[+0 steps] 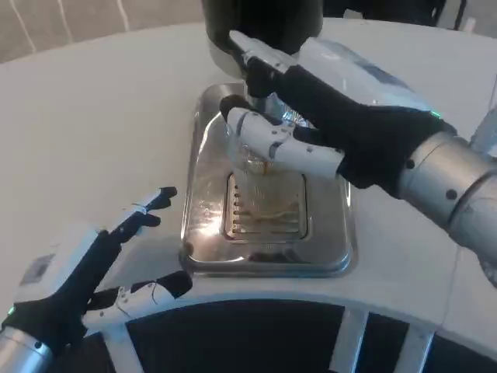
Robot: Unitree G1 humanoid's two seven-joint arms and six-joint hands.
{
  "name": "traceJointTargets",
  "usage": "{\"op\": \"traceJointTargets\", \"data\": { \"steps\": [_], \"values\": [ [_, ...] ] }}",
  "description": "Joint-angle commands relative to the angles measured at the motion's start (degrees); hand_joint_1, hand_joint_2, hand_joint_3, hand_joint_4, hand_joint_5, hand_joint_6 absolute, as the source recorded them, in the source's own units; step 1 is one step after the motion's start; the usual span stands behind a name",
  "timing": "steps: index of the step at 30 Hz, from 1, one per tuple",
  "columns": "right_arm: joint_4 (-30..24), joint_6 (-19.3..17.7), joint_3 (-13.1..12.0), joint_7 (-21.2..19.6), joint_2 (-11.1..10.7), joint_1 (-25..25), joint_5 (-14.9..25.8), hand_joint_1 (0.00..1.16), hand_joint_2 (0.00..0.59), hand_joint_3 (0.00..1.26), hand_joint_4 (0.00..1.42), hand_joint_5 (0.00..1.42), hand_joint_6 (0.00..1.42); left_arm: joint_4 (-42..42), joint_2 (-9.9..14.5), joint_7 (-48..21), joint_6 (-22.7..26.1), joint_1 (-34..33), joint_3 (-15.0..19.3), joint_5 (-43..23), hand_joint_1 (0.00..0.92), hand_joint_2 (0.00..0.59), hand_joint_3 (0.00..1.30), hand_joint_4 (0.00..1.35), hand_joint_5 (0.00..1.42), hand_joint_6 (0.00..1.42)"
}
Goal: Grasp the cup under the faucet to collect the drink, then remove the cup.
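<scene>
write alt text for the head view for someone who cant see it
The robot's right hand is open above a clear cup standing on a shiny metal drip tray under a dark drink dispenser. Its left hand hovers open at the near edge of the white table, holding nothing.

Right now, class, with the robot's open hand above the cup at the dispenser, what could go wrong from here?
1. The right hand is open above the clear cup; it could tip when lifted away.
2. Spilled drink would land on the metal tray.
3. The left hand waits, open, near the tray edge.
</scene>
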Motion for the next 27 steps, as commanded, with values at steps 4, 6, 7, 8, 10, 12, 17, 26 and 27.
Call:
{"op": "traceJointTargets", "data": {
  "steps": [4, 6, 7, 8, 10, 12, 17, 26, 27],
  "values": [
    [-1.32, -3.23, 1.70, 2.87, 0.61, 0.40, 1.22, 0.00, 0.536, 0.00, 0.00, 0.00, 0.00, -1.16, -3.75, -1.19, 5.28, -1.00, 1.83, -4.17, 0.126, 0.050, 0.01, 0.01, 0.26, 0.29],
    [-1.79, -3.14, 1.35, 2.81, 0.48, 1.05, 1.21, 0.00, 0.537, 0.00, 0.00, 0.00, 0.00, -2.59, -5.43, -0.03, 7.33, -1.65, 2.14, -3.40, 0.199, 0.044, 0.00, 0.00, 0.27, 0.30],
    [-2.07, -3.10, 1.24, 2.79, 0.41, 1.40, 1.17, 0.00, 0.538, 0.00, 0.00, 0.00, 0.00, -3.08, -6.28, 0.39, 8.32, -2.19, 1.99, -2.97, 0.230, 0.041, 0.00, 0.00, 0.27, 0.31],
    [-2.25, -3.07, 1.17, 2.78, 0.37, 1.61, 1.14, 0.00, 0.538, 0.00, 0.00, 0.00, 0.00, -3.31, -7.02, 0.75, 9.11, -2.80, 1.66, -2.46, 0.238, 0.040, 0.00, 0.00, 0.28, 0.31],
    [-2.56, -3.02, 1.04, 2.77, 0.28, 2.04, 1.03, 0.00, 0.538, 0.00, 0.00, 0.00, 0.00, -3.62, -8.16, 1.28, 10.30, -3.67, 1.19, -1.57, 0.274, 0.040, 0.00, 0.00, 0.28, 0.32],
    [-2.79, -2.95, 0.87, 2.81, 0.17, 2.34, 0.98, 0.00, 0.540, 0.00, 0.00, 0.00, 0.00, -3.44, -9.21, 1.83, 11.08, -4.53, 0.75, -0.42, 0.296, 0.041, 0.00, 0.00, 0.28, 0.32],
    [-3.69, -2.59, 0.09, 2.98, -0.51, 3.29, 0.99, 0.00, 0.547, 0.00, 0.00, 0.00, 0.00, -0.35, -12.03, 3.95, 12.40, -8.14, -0.95, 2.59, 0.365, 0.045, 0.00, 0.00, 0.30, 0.33],
    [-3.92, -2.42, -0.01, 2.87, -0.54, 3.50, 0.98, 0.00, 0.550, 0.00, 0.00, 0.00, 0.00, 6.99, -12.95, 6.05, 12.31, -13.93, -2.25, 3.75, 0.383, 0.056, 0.00, 0.00, 0.31, 0.33],
    [-3.91, -2.42, 0.02, 2.88, -0.53, 3.48, 0.98, 0.00, 0.550, 0.00, 0.00, 0.00, 0.00, 7.80, -12.93, 6.33, 12.13, -14.48, -2.42, 3.71, 0.384, 0.057, 0.00, 0.00, 0.32, 0.33]
  ]
}}
